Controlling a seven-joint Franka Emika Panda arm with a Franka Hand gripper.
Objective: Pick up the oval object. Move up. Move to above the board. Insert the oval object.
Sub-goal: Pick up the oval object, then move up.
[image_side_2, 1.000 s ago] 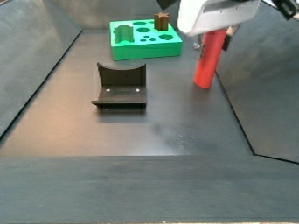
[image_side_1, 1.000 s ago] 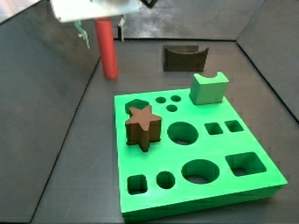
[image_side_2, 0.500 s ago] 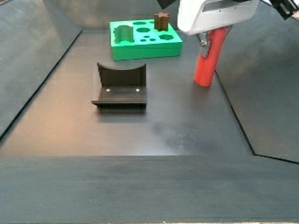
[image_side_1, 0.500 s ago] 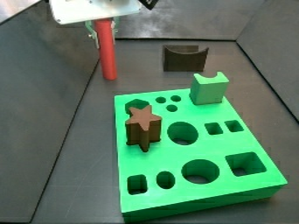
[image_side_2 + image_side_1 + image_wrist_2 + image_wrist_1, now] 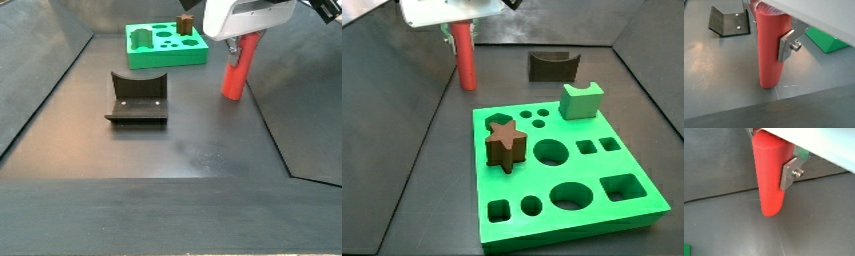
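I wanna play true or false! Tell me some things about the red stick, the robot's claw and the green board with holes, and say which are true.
1. The gripper is around the top of the tall, smooth red peg. True.
2. The red peg is lying flat. False: it stands upright on the dark floor, seen in both side views.
3. A brown star-shaped block sits on the large, bright green board with holes. True.
4. The red peg is already in the board. False: it is apart from it, near the side wall.
5. The dark L-shaped fixture is on the board. False: it stands on the floor.
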